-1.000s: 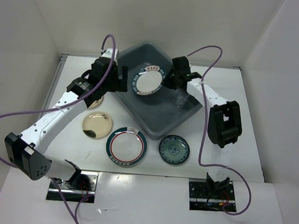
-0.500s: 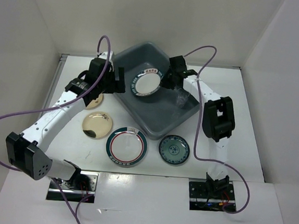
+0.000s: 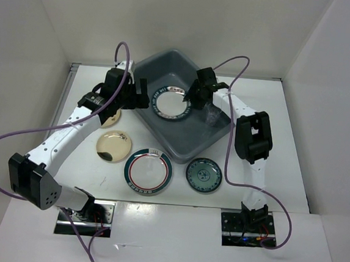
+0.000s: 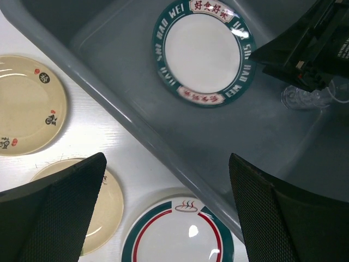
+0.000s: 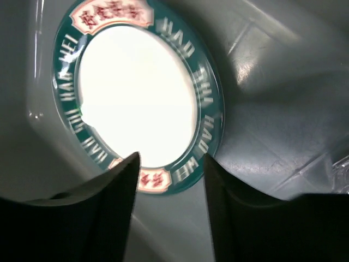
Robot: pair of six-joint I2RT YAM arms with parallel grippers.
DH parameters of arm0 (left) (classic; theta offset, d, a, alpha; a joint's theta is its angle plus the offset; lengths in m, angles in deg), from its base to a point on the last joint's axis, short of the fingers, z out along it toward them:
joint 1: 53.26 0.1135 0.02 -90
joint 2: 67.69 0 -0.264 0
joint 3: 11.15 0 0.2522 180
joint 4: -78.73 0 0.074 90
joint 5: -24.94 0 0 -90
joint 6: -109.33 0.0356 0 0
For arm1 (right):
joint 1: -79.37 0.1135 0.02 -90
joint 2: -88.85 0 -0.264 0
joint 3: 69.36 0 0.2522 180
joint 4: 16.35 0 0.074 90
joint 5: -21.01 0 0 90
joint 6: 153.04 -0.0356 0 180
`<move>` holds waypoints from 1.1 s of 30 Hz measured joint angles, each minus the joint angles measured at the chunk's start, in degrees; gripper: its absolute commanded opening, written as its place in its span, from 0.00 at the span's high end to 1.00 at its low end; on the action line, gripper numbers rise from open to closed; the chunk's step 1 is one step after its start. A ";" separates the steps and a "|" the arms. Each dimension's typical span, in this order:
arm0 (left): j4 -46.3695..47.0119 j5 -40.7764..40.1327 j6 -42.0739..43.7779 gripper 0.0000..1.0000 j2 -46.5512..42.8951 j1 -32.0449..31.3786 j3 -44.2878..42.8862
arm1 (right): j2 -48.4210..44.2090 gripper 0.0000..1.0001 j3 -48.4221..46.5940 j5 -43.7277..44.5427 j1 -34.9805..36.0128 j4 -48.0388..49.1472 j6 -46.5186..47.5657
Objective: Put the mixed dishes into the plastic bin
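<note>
The white table (image 3: 282, 171) carries every item noted. The plastic bin (image 3: 187, 135) (image 4: 136, 123), dark grey with sloped walls, sits at the far centre of the table, turned corner-on to the arm bases. The left gripper (image 3: 136, 97) (image 4: 166, 156) hangs over the bin's left rim with its fingers spread as wide as they go and nothing between them. The right gripper (image 3: 192, 96) (image 5: 170, 158) is low inside the bin at the right edge of the lettered plate. Its fingers stand partly apart, the plate's rim shows in the gap, and neither finger is seen pressing on it, so it has hold of nothing. The red-and-green-rimmed plate (image 3: 147, 171) (image 4: 177, 232) lies on the table in front of the bin's near corner. The lettered plate (image 3: 170, 104) (image 4: 203, 52) (image 5: 136, 90), white with a dark teal rim, lies flat on the bin floor towards the far left side. One gold-cream plate (image 3: 113, 146) (image 4: 106, 210) lies on the table left of the red-and-green one. The second gold-cream plate (image 3: 111, 120) (image 4: 27, 103) lies farther back, close to the bin's left wall and largely covered by the left arm in the overhead view. The small teal plate (image 3: 203, 174) lies on the table just beside the bin's near right wall. The clear cup (image 3: 213, 117) (image 4: 308, 97) is inside the bin near its right wall, just beside the right gripper; its attitude cannot be determined.
</note>
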 measured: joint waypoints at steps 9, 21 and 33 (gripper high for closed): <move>0.28 1.60 -0.02 0.00 0.59 0.68 0.46 | -7.58 0.25 -2.75 1.81 0.11 -5.73 6.93; -5.05 7.85 -5.11 0.16 -6.91 1.51 11.76 | -45.03 0.20 8.04 8.02 0.17 -5.70 13.49; -14.91 16.33 -14.45 0.23 -13.97 1.51 27.39 | -44.87 0.19 14.78 11.02 0.17 -9.66 13.73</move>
